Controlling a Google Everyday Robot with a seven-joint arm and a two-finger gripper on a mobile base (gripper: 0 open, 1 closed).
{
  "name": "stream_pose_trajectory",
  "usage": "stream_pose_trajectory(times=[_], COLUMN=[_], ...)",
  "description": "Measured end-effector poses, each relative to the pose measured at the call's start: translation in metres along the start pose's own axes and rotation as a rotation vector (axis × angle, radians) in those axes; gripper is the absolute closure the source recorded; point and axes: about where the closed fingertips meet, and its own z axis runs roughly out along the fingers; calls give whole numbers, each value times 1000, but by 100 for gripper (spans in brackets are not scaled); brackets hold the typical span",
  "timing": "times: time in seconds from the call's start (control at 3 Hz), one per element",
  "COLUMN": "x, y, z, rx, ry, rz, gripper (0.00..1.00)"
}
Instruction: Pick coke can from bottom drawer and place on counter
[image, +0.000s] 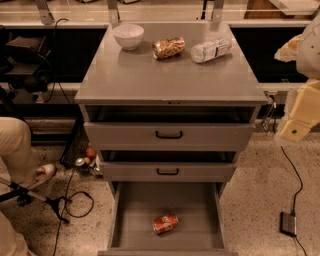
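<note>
While a white bowl (128, 36) sits at the back left of the counter (150, 80), the front stays free, as I judge it, to take the can. The bottom drawer (132, 210) below is pulled out so I can reach in from above. Near the front of its floor lies the coke can (165, 223), red with white lettering, on its side and slightly skewed. Up top, a can and a bottle (210, 50) lie further right. My gripper (299, 116) hangs at the far right beside the cabinet, well apart from the can; it is open.
</note>
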Motion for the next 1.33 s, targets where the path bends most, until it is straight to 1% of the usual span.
stream_pose_trajectory(times=[0.33,0.67,1.0,1.33], x=[0,8,18,19], y=[0,12,48,92], z=[0,44,133,221], rx=[0,-74,-245,-397], ry=[0,-52,-194,-322], rz=[0,22,88,179], gripper=[0,0,0,0])
